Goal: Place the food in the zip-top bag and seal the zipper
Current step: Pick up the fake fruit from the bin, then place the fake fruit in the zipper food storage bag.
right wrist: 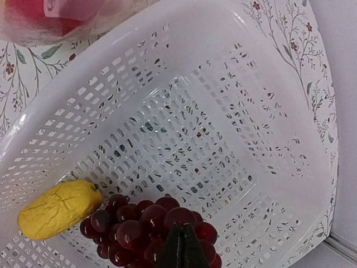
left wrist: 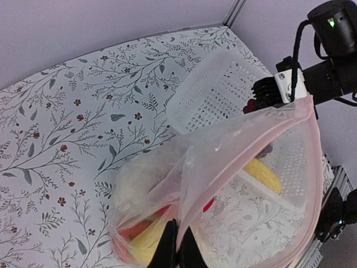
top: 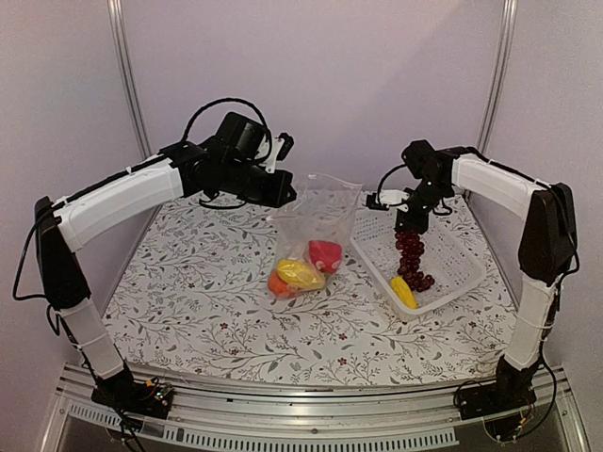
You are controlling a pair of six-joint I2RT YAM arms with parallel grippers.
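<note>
Right arm bent down from elbow; my right pincer [top: 411, 224] clenched on grapes [top: 413, 258], which hang beneath it over basket [top: 466, 268]. Left arm stretched forward; my left pincer [top: 286, 195] pinching bag [top: 320, 218] rim, bag sagging below it.

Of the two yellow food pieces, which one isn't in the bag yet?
The yellow piece lying in the white basket, beside the purple grapes. The other yellow piece already sits inside the clear bag.

No legible text, label, brand, number or sign in any view. Small pale mark on red pepper-like piece [right wrist: 49, 6], seen through zip-top bag [right wrist: 97, 17] in right wrist view: too blurred to read.
</note>
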